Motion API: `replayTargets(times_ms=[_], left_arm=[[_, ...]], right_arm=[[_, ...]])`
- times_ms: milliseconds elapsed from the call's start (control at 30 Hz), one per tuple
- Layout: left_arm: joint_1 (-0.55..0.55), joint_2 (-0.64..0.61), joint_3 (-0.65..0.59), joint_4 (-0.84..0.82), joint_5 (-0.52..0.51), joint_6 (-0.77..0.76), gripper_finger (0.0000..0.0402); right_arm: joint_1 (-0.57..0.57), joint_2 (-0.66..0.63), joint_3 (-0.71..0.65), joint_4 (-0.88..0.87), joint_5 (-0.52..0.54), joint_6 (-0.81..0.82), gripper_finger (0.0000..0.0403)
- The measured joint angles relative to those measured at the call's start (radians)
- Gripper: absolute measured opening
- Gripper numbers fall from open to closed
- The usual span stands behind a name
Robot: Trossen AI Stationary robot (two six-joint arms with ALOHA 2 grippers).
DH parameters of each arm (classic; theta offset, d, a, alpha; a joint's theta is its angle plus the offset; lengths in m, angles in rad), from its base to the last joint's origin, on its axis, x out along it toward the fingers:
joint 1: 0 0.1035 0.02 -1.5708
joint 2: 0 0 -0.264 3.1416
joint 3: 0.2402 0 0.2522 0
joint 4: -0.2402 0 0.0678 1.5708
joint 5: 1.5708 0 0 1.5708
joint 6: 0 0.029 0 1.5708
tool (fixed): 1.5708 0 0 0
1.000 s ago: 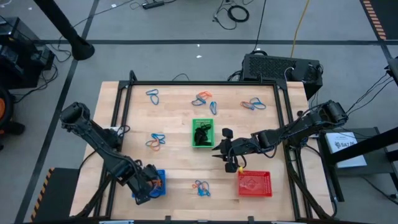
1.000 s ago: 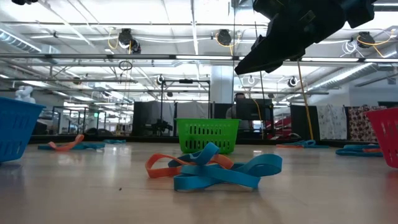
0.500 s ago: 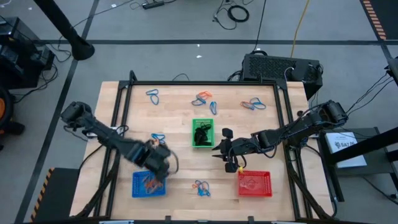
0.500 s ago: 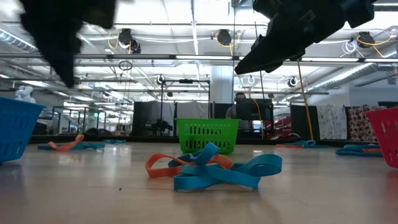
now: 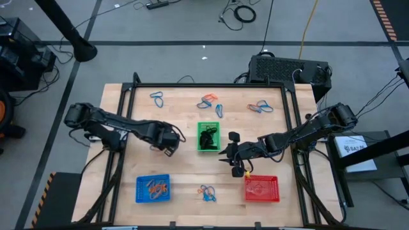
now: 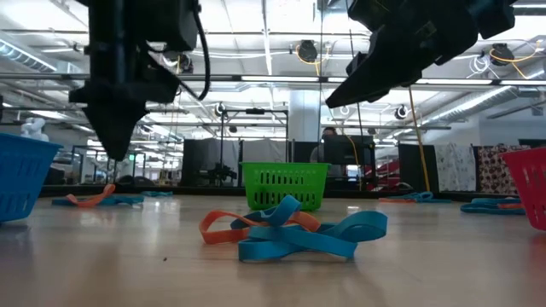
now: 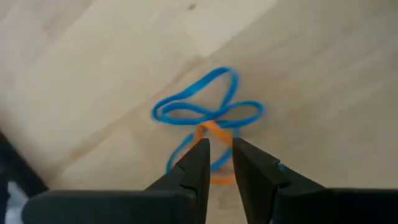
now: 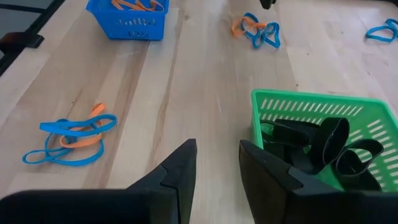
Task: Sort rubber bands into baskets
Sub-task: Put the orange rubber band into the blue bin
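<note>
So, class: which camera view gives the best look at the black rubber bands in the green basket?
The right wrist view: the black rubber bands fill the green basket close up. The high view shows only a dark clump; the low view shows just the basket's wall; the left wrist view shows neither.

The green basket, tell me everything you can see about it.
The green basket is a small rectangular plastic mesh tray with slotted walls, standing upright near the middle of the wooden table. It holds a heap of black rubber bands. Nothing grips it; the right claw hovers just beside it.
</note>
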Motion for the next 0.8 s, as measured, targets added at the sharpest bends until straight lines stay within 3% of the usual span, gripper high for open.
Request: replayTargets(times_ms=[800], left_arm=[[0.017,0.000,-0.025,0.148,0.117,0.024,0.0077]], right_arm=[[0.000,0.000,0.000,0.004,0.000,-0.015,0.0114]])
